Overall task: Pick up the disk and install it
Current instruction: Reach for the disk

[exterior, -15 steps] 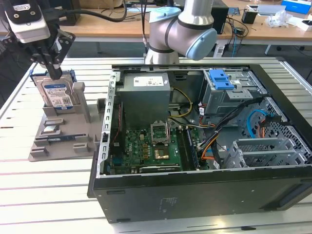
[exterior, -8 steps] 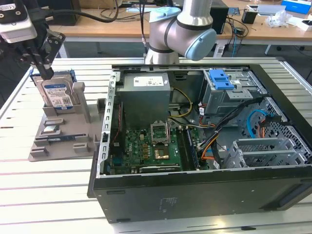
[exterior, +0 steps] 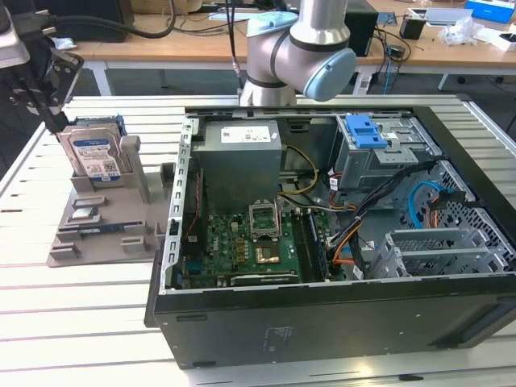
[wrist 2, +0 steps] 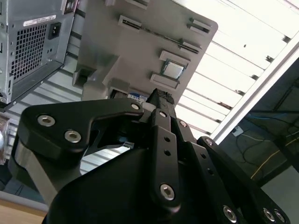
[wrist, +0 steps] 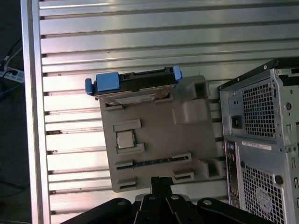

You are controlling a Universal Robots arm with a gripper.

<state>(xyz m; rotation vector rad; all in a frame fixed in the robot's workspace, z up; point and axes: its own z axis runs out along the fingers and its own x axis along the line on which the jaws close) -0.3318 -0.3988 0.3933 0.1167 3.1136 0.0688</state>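
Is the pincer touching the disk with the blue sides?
Apart. In the first wrist view the pincer shows over one edge of the grey holder, and the disk stands at the opposite edge, bare holder between them.

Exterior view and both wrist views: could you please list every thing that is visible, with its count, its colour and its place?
disk: one, silver with blue rails, standing upright in the holder, outside the case
holder: one, grey, on the table at the exterior view's left
chip: one, silver, in a recess of the holder
computer case: one, black, open, on the table beside the holder
power supply: one, grey, inside the case
motherboard: one, green, inside the case
drive cage: one, grey with a blue latch, inside the case
table: one, silver, slatted, under everything
arm: one, grey and light blue, behind the case
gripper: one, black, near the holder and the disk
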